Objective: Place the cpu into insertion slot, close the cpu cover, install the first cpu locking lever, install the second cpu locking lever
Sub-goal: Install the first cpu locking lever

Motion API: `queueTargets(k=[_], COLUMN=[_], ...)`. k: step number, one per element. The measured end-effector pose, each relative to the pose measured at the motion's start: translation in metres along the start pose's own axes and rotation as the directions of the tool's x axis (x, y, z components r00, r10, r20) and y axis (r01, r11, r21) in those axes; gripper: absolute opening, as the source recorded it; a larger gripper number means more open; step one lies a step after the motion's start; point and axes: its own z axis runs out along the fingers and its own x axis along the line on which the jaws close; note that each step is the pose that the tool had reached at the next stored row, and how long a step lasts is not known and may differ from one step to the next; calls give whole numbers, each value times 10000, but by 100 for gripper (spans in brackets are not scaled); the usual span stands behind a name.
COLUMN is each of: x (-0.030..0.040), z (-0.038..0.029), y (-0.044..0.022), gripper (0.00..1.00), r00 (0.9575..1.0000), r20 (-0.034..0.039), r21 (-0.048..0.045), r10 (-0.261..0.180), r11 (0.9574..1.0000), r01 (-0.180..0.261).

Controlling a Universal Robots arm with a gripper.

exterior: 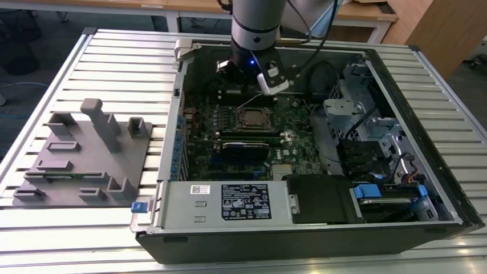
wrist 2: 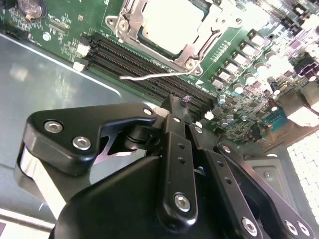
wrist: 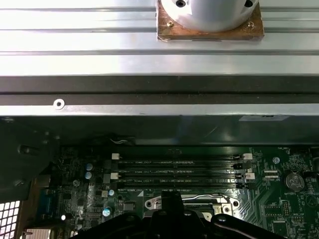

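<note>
Cpu (wrist 2: 172, 22) lies seated in the insertion slot (exterior: 255, 118) on the green motherboard (exterior: 202, 162) of an open computer case (exterior: 177, 142), which lies on its side on a slatted metal bench (exterior: 114, 63). In the second wrist view the cpu cover (wrist 2: 198, 42) lies flat around the chip's pale metal top, framing it. A thin wire locking lever (wrist 2: 154, 75) sticks out from the socket's corner, its free end over the long black memory slots (wrist 2: 139, 57) rather than tucked against the socket. In the exterior view the same wire rises at a tilt from the socket toward the arm.

The gripper (wrist: 172, 198) hangs over the memory slots just beside the socket and near the lever; whether it touches the wire cannot be told. Its black fingers (wrist 2: 173, 112) look pressed together at the tips, with nothing seen between them. The silver arm (exterior: 257, 23) reaches down into the case from the far side in the exterior view.

A coin battery (wrist: 292, 180) sits on the board past the ends of the memory slots. At the exterior view's left, a grey moulded fixture (exterior: 84, 154) with posts and pockets rests on the bench beside the case. A silver power supply (exterior: 228, 202) runs along the case's near edge, and a metal drive cage (exterior: 346, 108) stands at the exterior view's right.
</note>
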Motion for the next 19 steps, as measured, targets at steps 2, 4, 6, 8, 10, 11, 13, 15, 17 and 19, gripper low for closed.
queueTargets(k=[2,4,6,8,10,11,13,15,17,19], x=[-1,0,0,0,0,-1,0,-1,0,-1], z=[7,20,41,64,81,88,102,114,128,140], y=[-2,-6,-12,-19,-24,-26,-31,-33,-37,-41], gripper=[10,10,10,10,10,10,10,10,10,10], r00=[10000,10000,10000,10000,10000,9999,9999,9998,9997,9995], r20=[14,19,28,51,88,106,142,183,245,315], r21=[19,22,15,5,-13,-25,-60,-97,-120,-127], r10=[-1,-1,-3,-10,-20,-26,-37,-48,-64,-85], r11=[10000,10000,10000,10000,10000,10000,10000,9999,9999,9999], r01=[1,1,3,9,20,26,37,50,67,89])
